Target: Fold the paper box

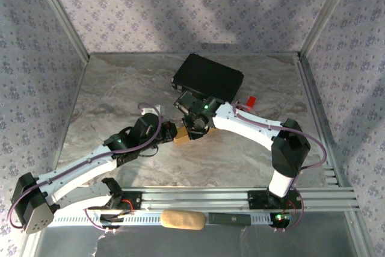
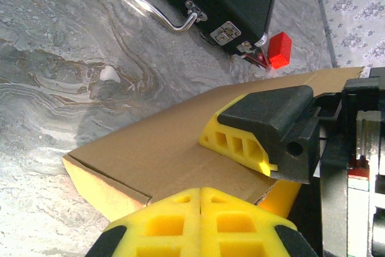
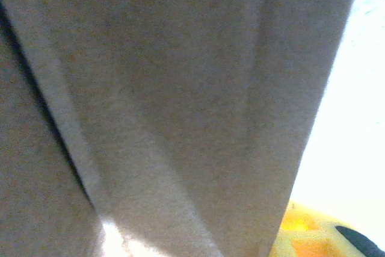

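Note:
The paper box point(image 1: 180, 135) is a small tan cardboard piece in the middle of the table, between both grippers. In the left wrist view its flat brown top point(image 2: 150, 142) slopes toward me with a seam at the near edge. My left gripper point(image 2: 201, 192) is shut, yellow fingers pressed together with nothing between them, its tip at the box's near edge. My right gripper point(image 1: 194, 128) is shut on the box: one yellow-and-black finger point(image 2: 240, 142) lies on top and the other point(image 2: 284, 198) is under the edge. Cardboard point(image 3: 168, 106) sits close against the right wrist camera.
A black hard case point(image 1: 209, 77) with metal latches and a handle point(image 2: 157, 11) lies just behind the box. A small red object point(image 1: 250, 100) sits by its right corner. A tan roll point(image 1: 182, 219) rests on the front rail. Patterned walls enclose the table.

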